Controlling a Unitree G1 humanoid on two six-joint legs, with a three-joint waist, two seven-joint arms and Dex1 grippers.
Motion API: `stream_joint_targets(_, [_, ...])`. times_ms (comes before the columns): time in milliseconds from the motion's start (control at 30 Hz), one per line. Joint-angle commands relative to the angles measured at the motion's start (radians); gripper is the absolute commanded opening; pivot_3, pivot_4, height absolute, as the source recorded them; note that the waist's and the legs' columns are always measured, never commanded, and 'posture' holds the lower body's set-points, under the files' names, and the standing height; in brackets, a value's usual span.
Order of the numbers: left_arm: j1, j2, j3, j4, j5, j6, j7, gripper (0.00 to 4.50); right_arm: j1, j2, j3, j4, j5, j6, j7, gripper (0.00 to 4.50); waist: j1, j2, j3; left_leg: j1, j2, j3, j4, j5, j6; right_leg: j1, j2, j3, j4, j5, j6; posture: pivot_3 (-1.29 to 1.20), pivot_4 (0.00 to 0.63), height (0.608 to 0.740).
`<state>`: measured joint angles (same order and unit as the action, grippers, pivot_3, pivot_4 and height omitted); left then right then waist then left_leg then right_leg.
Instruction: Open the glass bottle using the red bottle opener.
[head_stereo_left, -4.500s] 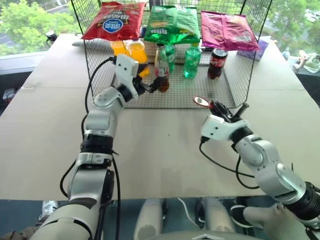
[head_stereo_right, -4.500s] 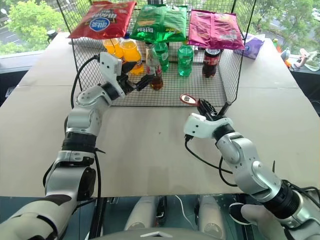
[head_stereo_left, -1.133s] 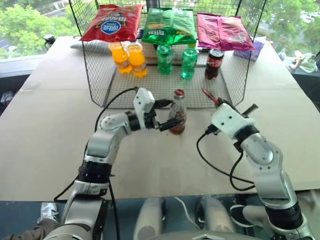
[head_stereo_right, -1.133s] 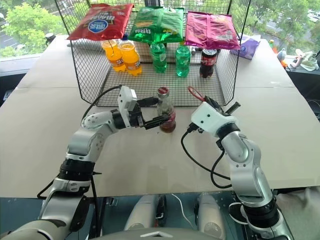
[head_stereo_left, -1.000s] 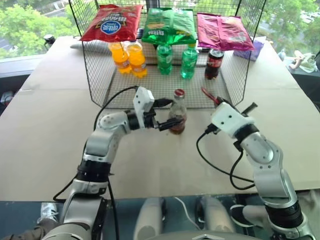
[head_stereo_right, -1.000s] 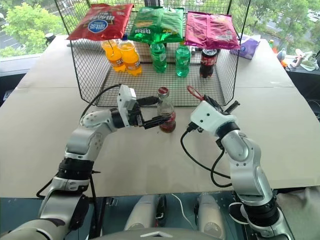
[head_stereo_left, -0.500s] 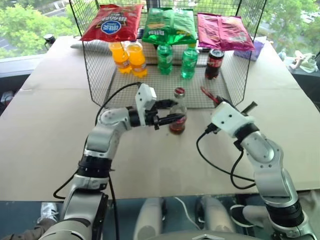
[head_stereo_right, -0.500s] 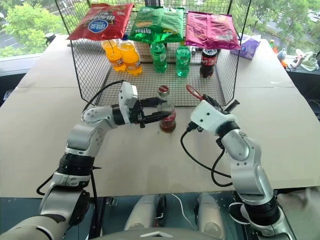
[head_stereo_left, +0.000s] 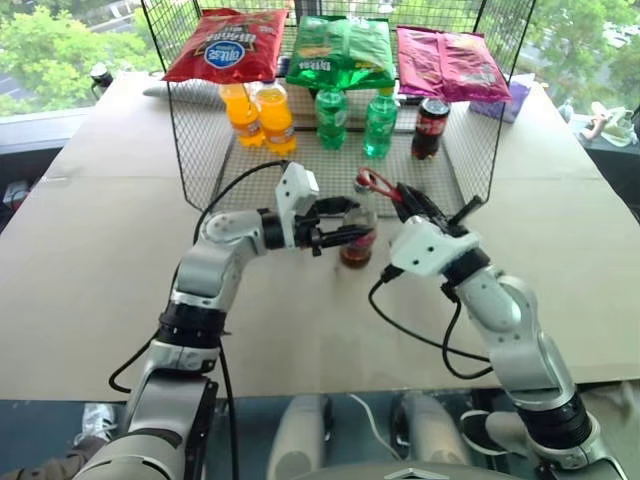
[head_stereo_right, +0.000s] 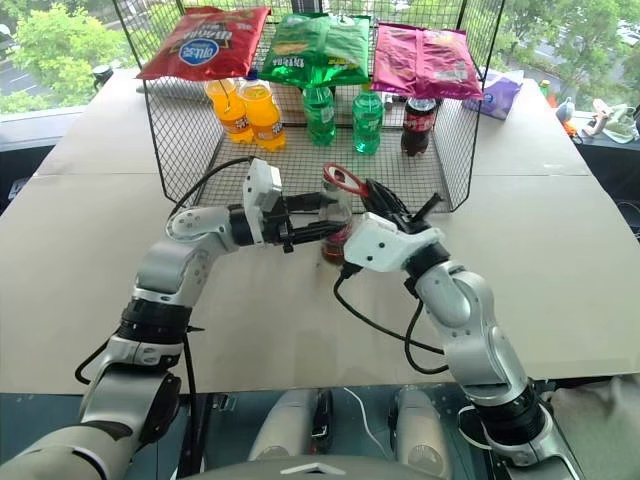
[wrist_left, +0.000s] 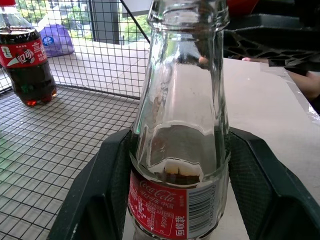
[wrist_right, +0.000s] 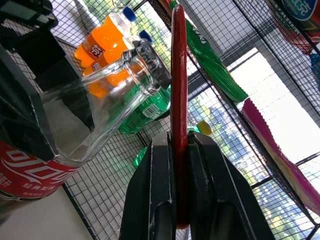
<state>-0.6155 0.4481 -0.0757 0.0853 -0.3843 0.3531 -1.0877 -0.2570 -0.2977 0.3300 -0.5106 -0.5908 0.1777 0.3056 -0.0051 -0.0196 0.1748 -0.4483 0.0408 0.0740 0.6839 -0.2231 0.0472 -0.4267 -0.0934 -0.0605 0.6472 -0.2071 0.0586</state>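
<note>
Beige tabletop (head_stereo_left: 90, 280) carries a black wire-mesh basket (head_stereo_left: 200, 150); just in front of its open side stands the small clear glass bottle (head_stereo_left: 357, 236), about a third full of dark cola. Rigid, slick, breakable, it wants holding low on the body, where the left gripper (head_stereo_left: 345, 222) clamps it. Right of it, the right gripper (head_stereo_left: 412, 202) pinches the flat red bottle opener (head_stereo_left: 375, 184) beside the cap.

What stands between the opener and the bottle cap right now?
Nothing visible. The opener, clamped in the right gripper, sits right beside the cap of the bottle, which the left gripper grips around its body.
</note>
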Motion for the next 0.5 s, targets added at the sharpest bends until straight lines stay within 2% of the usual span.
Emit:
stream_joint_targets(33, [-0.02, 0.002, 0.011, -0.08, -0.037, 0.026, 0.003, 2.2, 0.025, 0.018, 0.042, 0.035, -0.038, -0.048, -0.045, 0.0, -0.001, 0.0, 0.0, 0.0, 0.0, 0.0, 0.0, 0.0, 0.0, 0.0, 0.0, 0.0, 0.0, 0.0, 0.0, 0.0, 0.15, 0.74])
stream_joint_targets(333, [-0.007, 0.016, 0.004, -0.101, -0.039, 0.05, -0.011, 2.2, 0.02, 0.047, 0.077, 0.14, -0.143, -0.109, -0.154, 0.0, -0.004, 0.0, 0.0, 0.0, 0.0, 0.0, 0.0, 0.0, 0.0, 0.0, 0.0, 0.0, 0.0, 0.0, 0.0, 0.0, 0.15, 0.74])
stream_joint_targets(500, [-0.022, 0.009, 0.0, -0.076, -0.033, 0.043, -0.015, 2.2, 0.006, 0.084, 0.125, 0.249, -0.223, -0.16, -0.261, 0.0, -0.004, 0.0, 0.0, 0.0, 0.0, 0.0, 0.0, 0.0, 0.0, 0.0, 0.0, 0.0, 0.0, 0.0, 0.0, 0.0, 0.15, 0.74])
